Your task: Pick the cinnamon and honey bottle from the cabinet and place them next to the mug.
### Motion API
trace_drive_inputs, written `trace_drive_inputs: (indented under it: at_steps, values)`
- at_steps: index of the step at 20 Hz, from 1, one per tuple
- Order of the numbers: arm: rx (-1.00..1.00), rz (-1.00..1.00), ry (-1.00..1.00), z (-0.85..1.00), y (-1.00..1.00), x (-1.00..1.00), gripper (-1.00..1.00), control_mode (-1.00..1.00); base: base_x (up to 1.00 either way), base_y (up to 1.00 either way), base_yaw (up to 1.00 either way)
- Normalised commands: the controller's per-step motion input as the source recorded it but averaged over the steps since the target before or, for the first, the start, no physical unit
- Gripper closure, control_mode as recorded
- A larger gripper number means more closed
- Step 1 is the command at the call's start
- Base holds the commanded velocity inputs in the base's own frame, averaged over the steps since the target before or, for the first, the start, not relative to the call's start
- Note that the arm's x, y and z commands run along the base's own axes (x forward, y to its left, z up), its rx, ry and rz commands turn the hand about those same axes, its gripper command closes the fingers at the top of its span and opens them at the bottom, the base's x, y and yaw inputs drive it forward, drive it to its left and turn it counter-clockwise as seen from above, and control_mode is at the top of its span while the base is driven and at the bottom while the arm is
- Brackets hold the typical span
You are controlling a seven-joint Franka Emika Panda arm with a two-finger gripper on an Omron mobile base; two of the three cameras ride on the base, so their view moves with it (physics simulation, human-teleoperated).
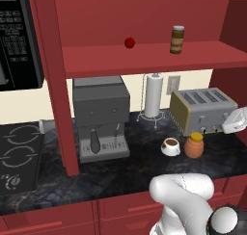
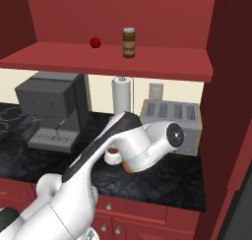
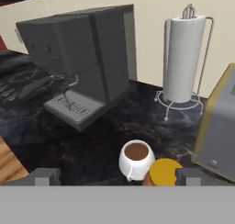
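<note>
- Left base view: the cinnamon (image 1: 177, 39) stands upright on the shelf board of the cabinet (image 1: 144, 58), toward the board's right end, well apart from a small red ball (image 1: 129, 42) near the board's middle.
- On the dark bench (image 1: 111, 174) below, the honey bottle (image 1: 194, 145) stands upright just beside the mug (image 1: 170, 146), on the mug's right; whether they touch cannot be told. Both sit in front of the toaster (image 1: 201, 110), near the bench's right end.
- A grey coffee machine (image 1: 100, 116) stands left of the mug, and a paper towel holder (image 1: 153, 96) stands at the back edge between the machine and the toaster.
- Right base view: the cinnamon (image 2: 129, 42) is on the shelf board, right of the red ball (image 2: 95, 42). The arm crosses in front of the mug (image 2: 112, 157), leaving only part of it showing.
- Hand view: the hand (image 3: 117, 176) hangs above the bench with its two fingers spread wide, the honey bottle's yellow lid (image 3: 164, 173) well beyond them, gripping nothing.
- The mug (image 3: 136, 159), holding brown liquid, sits close against the lid's left, with the coffee machine (image 3: 82, 62) and paper towel holder (image 3: 184, 60) beyond it.
</note>
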Motion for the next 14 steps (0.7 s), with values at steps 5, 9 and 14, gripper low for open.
trace_drive_inputs:
  at_steps: [5,9,14]
  values:
    - [0.0,-0.29,-0.03,0.53,0.43,-0.76,-1.0,-1.0,0.0,0.0,0.0]
    - [0.0,-0.29,-0.01,0.66,0.64,-0.7,-1.0,-1.0,0.0,0.0,0.0]
    - [-0.01,-0.22,0.0,0.81,0.64,-0.62,-1.0,-1.0,0.0,0.0,0.0]
